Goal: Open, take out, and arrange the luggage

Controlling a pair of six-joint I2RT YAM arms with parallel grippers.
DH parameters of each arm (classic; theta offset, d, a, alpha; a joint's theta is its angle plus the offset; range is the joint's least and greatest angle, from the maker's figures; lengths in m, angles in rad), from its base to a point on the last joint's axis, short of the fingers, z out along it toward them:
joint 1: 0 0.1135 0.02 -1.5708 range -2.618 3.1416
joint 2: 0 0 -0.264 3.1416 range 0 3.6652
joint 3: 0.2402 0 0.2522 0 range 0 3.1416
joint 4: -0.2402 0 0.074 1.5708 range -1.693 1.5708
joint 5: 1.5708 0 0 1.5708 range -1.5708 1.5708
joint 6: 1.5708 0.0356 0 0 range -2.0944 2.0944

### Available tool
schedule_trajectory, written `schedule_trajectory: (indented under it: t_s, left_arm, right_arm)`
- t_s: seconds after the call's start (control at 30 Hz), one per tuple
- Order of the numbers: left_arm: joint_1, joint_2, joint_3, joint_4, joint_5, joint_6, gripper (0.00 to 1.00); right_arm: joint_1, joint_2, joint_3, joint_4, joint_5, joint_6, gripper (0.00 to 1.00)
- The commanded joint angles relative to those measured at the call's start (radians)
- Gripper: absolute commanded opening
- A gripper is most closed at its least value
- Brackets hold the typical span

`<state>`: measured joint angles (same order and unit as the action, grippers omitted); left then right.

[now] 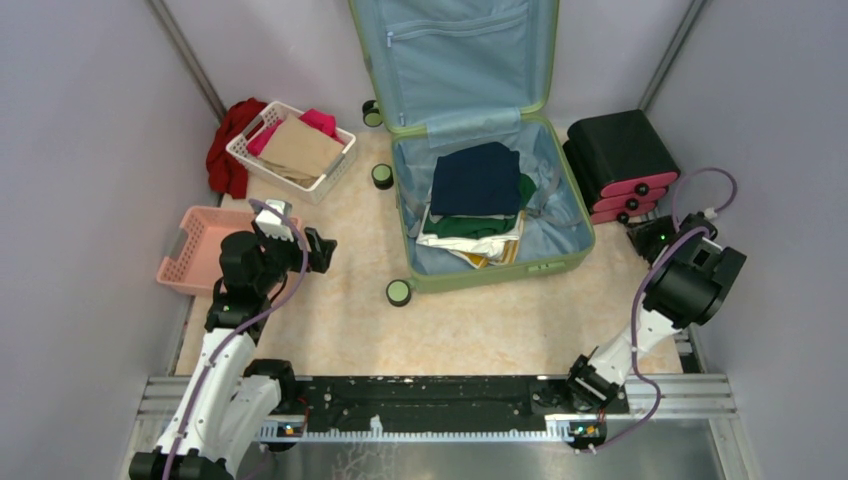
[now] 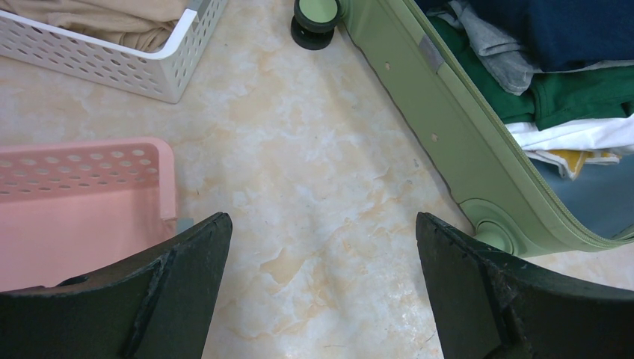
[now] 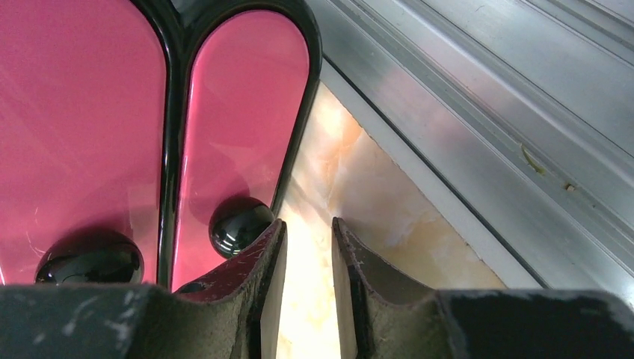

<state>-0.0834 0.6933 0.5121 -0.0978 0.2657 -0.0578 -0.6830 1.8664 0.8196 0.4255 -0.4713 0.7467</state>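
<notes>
The sage-green luggage (image 1: 500,270) lies open on the floor, its lid (image 1: 455,50) raised against the back wall and showing light blue lining. Inside sits a stack of folded clothes (image 1: 475,180), navy on top, with green and white beneath. My left gripper (image 1: 325,250) hovers left of the case, open and holding nothing. In the left wrist view it (image 2: 323,224) is over bare floor, with the case wall (image 2: 441,127) to the right. My right gripper (image 1: 640,235) is low at the right; its fingers (image 3: 308,224) stand nearly together, and only floor shows in the narrow slit.
A pink basket (image 1: 195,250) lies just left of the left gripper. A white basket (image 1: 290,150) holds tan and pink cloth, with red cloth (image 1: 228,150) beside it. Black-and-pink stacked cases (image 1: 620,160) stand close to the right gripper, next to an aluminium rail (image 3: 486,112).
</notes>
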Motion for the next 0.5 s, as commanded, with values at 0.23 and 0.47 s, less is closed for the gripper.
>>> schedule_trajectory:
  t_s: [0.23,0.47]
  left_arm:
    - [-0.004,-0.018,0.026,0.011,-0.001,0.01,0.99]
    - [-0.004,-0.036,0.027,0.011,0.001,0.003,0.99]
  right_arm:
    - [-0.023,-0.185,-0.017,-0.061,0.056,-0.173,0.32]
    - [-0.072,-0.334,-0.062,-0.231,0.071,-0.32,0.43]
